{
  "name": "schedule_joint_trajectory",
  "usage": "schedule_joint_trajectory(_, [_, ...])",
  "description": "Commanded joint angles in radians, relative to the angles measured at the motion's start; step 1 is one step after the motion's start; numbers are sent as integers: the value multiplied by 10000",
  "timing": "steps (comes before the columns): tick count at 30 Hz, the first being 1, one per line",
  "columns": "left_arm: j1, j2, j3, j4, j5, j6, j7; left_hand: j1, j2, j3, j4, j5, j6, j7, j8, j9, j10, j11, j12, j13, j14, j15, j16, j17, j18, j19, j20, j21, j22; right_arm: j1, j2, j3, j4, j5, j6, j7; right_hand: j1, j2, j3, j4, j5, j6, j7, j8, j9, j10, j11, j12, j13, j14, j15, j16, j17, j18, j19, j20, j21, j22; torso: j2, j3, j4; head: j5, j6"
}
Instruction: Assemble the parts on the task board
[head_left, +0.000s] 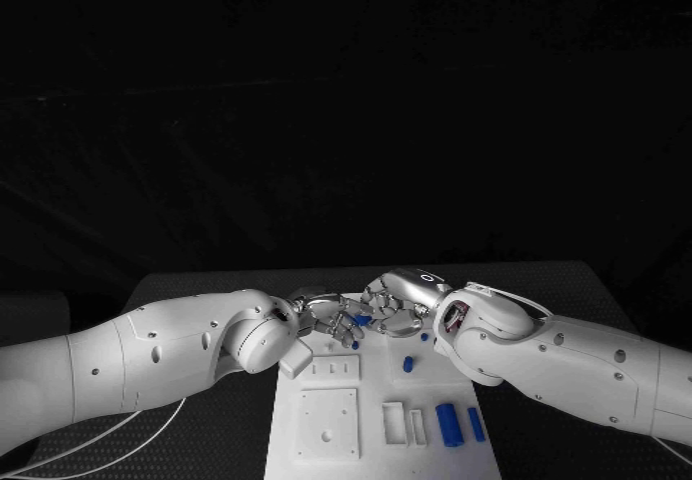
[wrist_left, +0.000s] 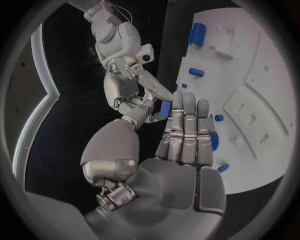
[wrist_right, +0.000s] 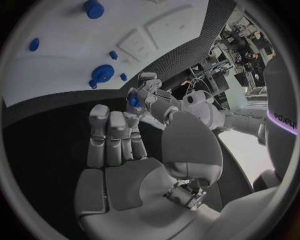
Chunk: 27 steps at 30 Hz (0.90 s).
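Task board (head_left: 329, 440) mid-table; parts (head_left: 450, 424) on its right side

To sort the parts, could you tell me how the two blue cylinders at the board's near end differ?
The thick blue cylinder is wider and slightly longer than the thin blue cylinder, which lies nearer the edge of the white task board. Both lie flat, parallel.

Both arms reaching in from the table's side edges, meeting over the far end of the board. Left hand (head_left: 320, 316) and right hand (head_left: 387, 303) fingertip to fingertip. Left hand's fingers (wrist_left: 186, 131) straight and together. Right hand's fingers (wrist_right: 114, 137) likewise extended; small blue part (wrist_right: 133, 101) pinched by the right hand.
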<state>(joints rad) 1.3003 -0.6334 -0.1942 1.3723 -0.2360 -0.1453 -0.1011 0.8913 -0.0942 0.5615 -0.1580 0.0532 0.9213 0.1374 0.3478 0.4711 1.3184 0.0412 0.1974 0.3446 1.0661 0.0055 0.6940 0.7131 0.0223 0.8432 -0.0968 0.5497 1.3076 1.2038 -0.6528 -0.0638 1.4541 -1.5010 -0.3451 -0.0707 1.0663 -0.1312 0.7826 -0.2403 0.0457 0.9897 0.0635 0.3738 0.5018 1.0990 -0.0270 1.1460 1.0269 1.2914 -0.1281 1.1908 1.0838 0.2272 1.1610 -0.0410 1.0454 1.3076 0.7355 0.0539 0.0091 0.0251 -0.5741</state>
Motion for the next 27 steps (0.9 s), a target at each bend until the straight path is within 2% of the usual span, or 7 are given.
schedule_joint_trajectory(1, [4,-32,13,12,-37,144,-6,9,-100,28,68,-43,-78,15,-38,17,-78,14,44,19,-79,-14,43,-8,74,-60,19,62,197,-12,-30,-2,19,-167,-9,-79,-46,97,27,-38,34,731,131,74,226,30,-64,43,-15,12,-93,22,10,346,35,-65,38,130,0,4,-1,8,-8])
schedule_joint_trajectory(18, [-5,-34,12,45,-170,327,-68,388,76,158,-124,-30,-41,-4,-32,86,-139,7,126,118,-92,-15,79,-15,77,-101,22,110,206,-21,-30,0,26,-351,-209,-324,-70,88,76,-63,37,746,123,78,251,61,-72,37,-26,35,-100,27,8,346,63,-69,43,126,3,0,-5,0,-17])
schedule_joint_trajectory(27, [-11,-19,12,16,-170,208,56,515,182,166,-233,-29,23,-30,-10,124,-143,-3,174,166,-80,-17,105,-16,70,-101,23,139,204,-21,-41,0,59,-360,-19,-305,-80,82,93,-70,38,749,122,78,258,71,-74,33,-31,42,-102,28,7,346,73,-70,44,124,-2,0,-4,4,-14])
